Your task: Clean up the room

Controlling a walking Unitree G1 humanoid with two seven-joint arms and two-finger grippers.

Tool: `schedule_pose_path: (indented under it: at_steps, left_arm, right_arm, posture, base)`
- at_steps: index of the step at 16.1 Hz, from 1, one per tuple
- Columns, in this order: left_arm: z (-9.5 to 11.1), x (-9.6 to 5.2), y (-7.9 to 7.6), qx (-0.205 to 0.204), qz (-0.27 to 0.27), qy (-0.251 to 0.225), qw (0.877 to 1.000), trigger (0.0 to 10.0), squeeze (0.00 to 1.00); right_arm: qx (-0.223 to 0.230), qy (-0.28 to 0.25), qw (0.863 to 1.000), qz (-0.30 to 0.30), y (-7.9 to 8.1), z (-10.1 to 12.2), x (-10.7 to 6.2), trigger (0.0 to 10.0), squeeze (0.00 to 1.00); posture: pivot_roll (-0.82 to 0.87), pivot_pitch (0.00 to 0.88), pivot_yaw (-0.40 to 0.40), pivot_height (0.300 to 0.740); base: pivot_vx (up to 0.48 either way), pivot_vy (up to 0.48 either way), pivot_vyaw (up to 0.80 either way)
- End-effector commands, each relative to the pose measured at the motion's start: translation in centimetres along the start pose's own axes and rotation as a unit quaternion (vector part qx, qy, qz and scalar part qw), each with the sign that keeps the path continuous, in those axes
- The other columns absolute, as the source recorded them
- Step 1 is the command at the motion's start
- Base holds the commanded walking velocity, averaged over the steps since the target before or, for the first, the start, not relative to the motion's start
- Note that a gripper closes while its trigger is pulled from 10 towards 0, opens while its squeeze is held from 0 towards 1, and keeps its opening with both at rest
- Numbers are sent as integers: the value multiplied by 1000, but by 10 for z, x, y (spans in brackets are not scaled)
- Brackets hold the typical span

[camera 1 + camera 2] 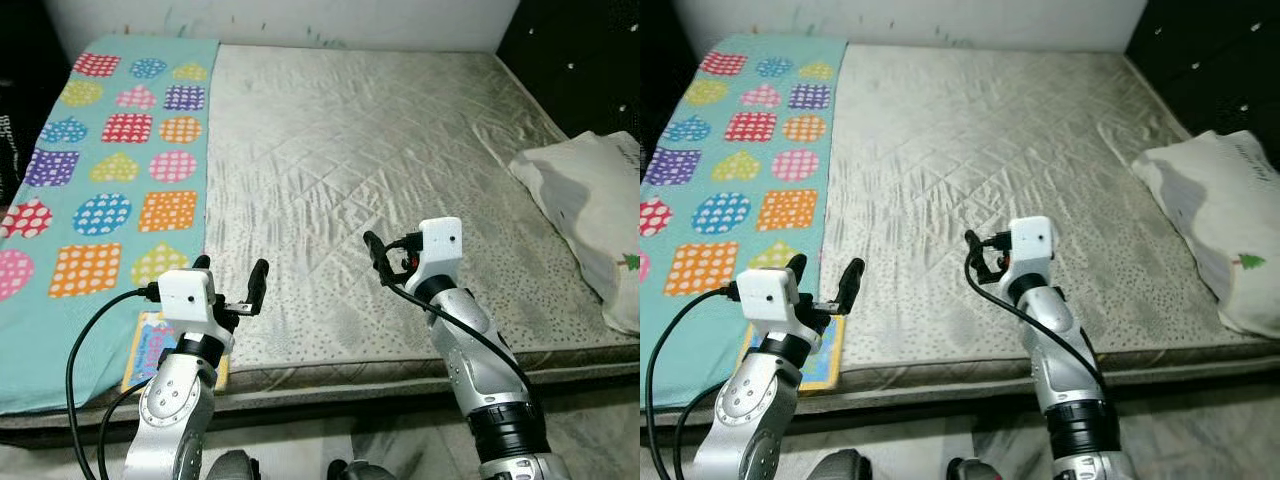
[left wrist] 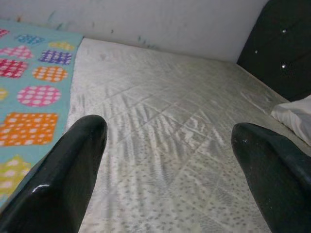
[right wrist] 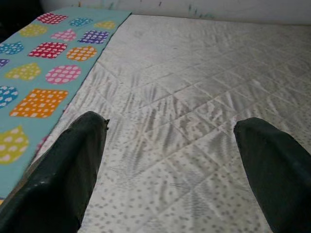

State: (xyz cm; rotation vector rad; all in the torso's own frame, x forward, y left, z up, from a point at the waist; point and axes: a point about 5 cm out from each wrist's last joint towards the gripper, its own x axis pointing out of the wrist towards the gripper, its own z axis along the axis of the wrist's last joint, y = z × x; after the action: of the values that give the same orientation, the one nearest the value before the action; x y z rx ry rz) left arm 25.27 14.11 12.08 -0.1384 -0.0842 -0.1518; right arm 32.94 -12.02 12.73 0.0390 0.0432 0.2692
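Plainly, some legible writing shows in the left eye view; the small colourful booklet at the lower left of the frame carries "Fee…" in large pink letters, and the left arm covers part of it. It lies at the near edge of the bed, on the turquoise blanket, which runs down the left side of the frame with dotted hearts, squares and circles in pink, orange, blue, purple and yellow. The bare quilted mattress fills the middle, pale grey with a speckled diamond pattern. A white pillow sits at the right edge, cut off by the frame, with a small green tree motif on it. The left tool hangs over the near edge of the bed at lower left, its two black fingers apart and holding nothing. The right tool is at lower centre over the mattress; its fingers overlap from this angle.

From the right eye view, the same layout appears, with the pillow's tree motif clearer at the right.

Along the left wrist view, both black fingers stand wide apart at the bottom corners, with mattress between them.

Likewise in the right wrist view, the fingers are spread wide over the mattress, the blanket at upper left.
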Motion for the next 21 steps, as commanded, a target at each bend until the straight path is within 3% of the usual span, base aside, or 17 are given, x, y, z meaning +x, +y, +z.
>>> schedule_pose_path:
  at_steps: [1,12,21]
  left_arm:
    - [-1,-2,4,4,7,5,1000,10000,0]
    - [-2,-1,3,2,13,6,1000,10000,0]
    - [-1,0,5,4,15,3,1000,10000,0]
  right_arm:
    - [0,1,1000,7,5,-1,0,10000,0]
    - [-8,2,1000,10,6,-2,1,10000,0]
    - [-15,3,1000,15,9,-3,2,10000,0]
  posture:
    - [98,175,-66,740]
    - [98,178,-71,740]
    - [99,178,-67,740]
  base:
    - [0,465,0]
    - [0,463,0]
    - [0,0,0]
